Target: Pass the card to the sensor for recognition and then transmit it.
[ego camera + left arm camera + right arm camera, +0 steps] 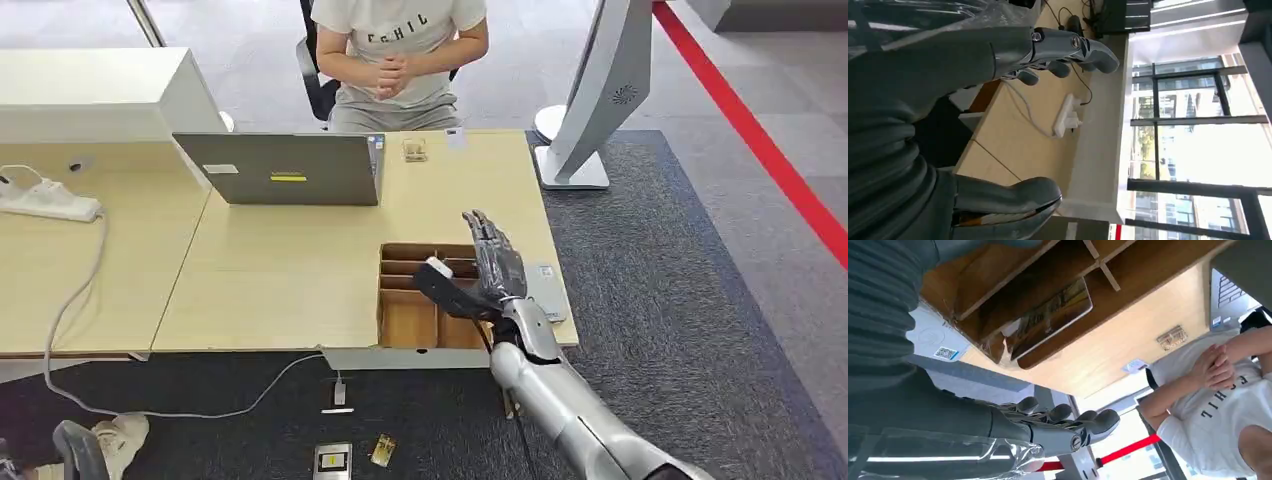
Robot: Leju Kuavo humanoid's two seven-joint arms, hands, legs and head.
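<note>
The left hand (1013, 125) reaches in with its fingers (1073, 50) spread apart from the thick grey thumb (1008, 197), holding nothing. Beyond it lies the light wooden table (1018, 145), carrying a white power strip (1065, 117) with its cord. Tall bright windows (1198, 150) stand behind, perhaps overexposed.

Divided box (410, 318) before laptop (285, 168)

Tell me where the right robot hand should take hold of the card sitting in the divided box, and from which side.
Grip the card by its exposed long edge, coming down from above. It seems to lean in a narrow compartment of the divided box, so the dividers likely block any sideways approach. The right robot hand hovers over it, fingers apart: thumb on one face, fingers on the other.
</note>
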